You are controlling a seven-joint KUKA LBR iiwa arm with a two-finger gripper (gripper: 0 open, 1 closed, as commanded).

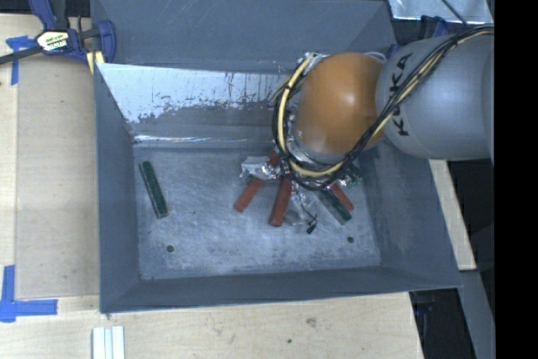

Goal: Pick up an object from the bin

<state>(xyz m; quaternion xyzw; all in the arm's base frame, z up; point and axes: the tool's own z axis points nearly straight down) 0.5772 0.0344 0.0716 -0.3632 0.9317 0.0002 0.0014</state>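
My gripper (299,179) is down near the bin's floor, right of the middle, mostly hidden beneath the arm's orange dome. Two red-brown sticks poke out from under it toward the front left, one (247,197) further left and one (280,203) nearer the middle. A red and green piece (340,204) lies just to its right. A small silvery crumpled thing (255,171) sits at its left, and a small dark bit (309,224) lies in front. I cannot make out which of these, if any, it touches.
A dark green bar (154,189) lies alone on the floor by the left wall. The arm comes in over the right wall, and its dome and cables cover the back right of the floor.
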